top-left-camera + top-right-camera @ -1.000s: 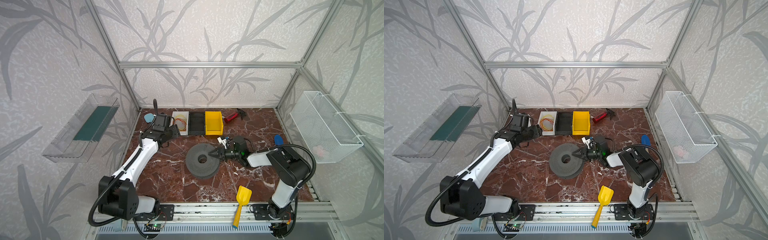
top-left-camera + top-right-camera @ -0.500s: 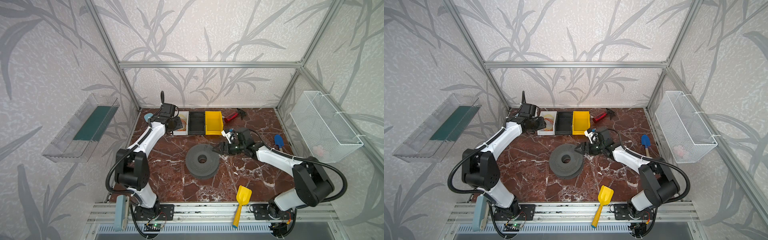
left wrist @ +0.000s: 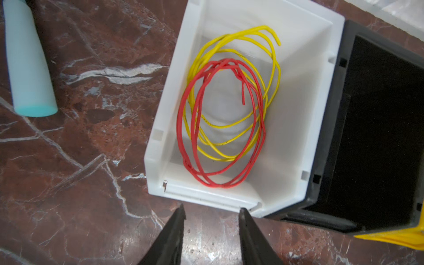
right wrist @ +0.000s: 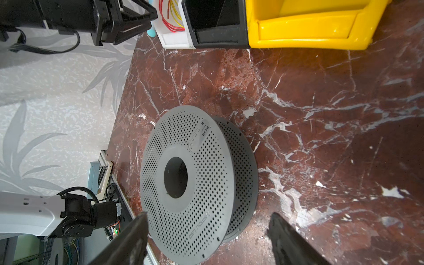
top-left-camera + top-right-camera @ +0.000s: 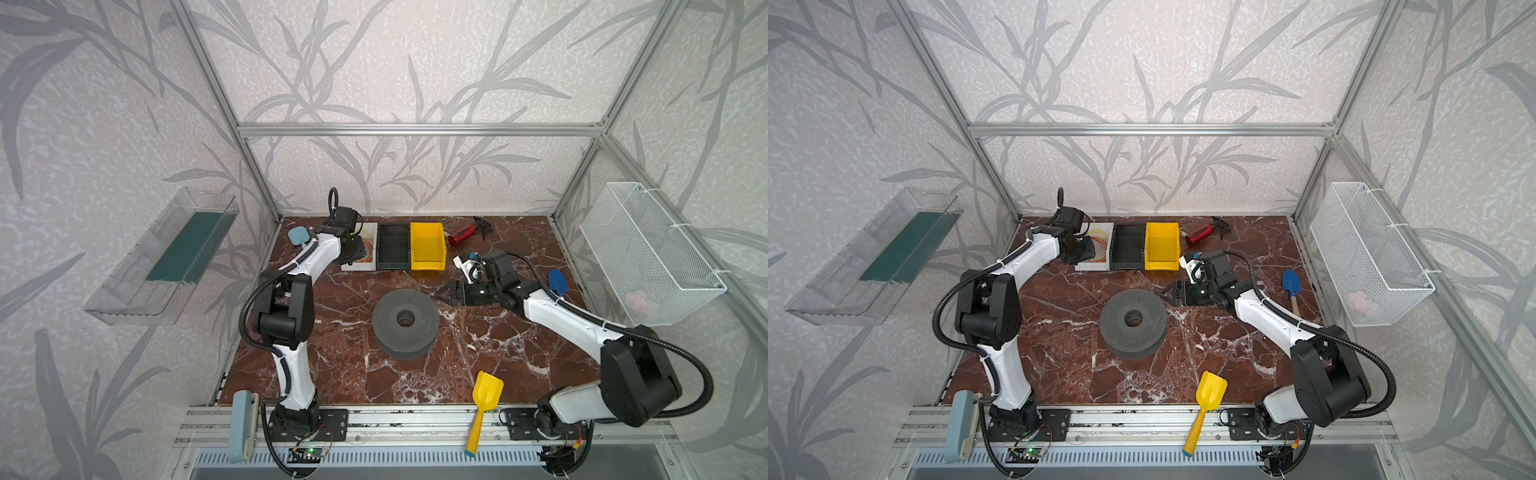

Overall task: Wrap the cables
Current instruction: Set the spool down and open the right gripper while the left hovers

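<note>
Hovering at the near lip of the white bin (image 3: 158, 137), your left gripper (image 3: 212, 211) is standing partly open and gripping nothing in the left wrist view. The cables (image 3: 224, 114), red loops lying over yellow ones, are resting on the bin floor just beyond the fingertips, untouched.

The right wrist view is showing your right gripper (image 4: 207, 216) spread wide and empty, its fingers framing the near rim of the grey spool (image 4: 197, 183). The cables are only a far glimpse in the bin there.

Both top views are giving what neither wrist camera does: the two arms together, with the left gripper (image 5: 355, 253) covering part of the bin and the right gripper (image 5: 446, 293) just beside the spool.

Since a second ago, the left gripper has been moving down toward the bin and narrowing, and the right has been widening.
</note>
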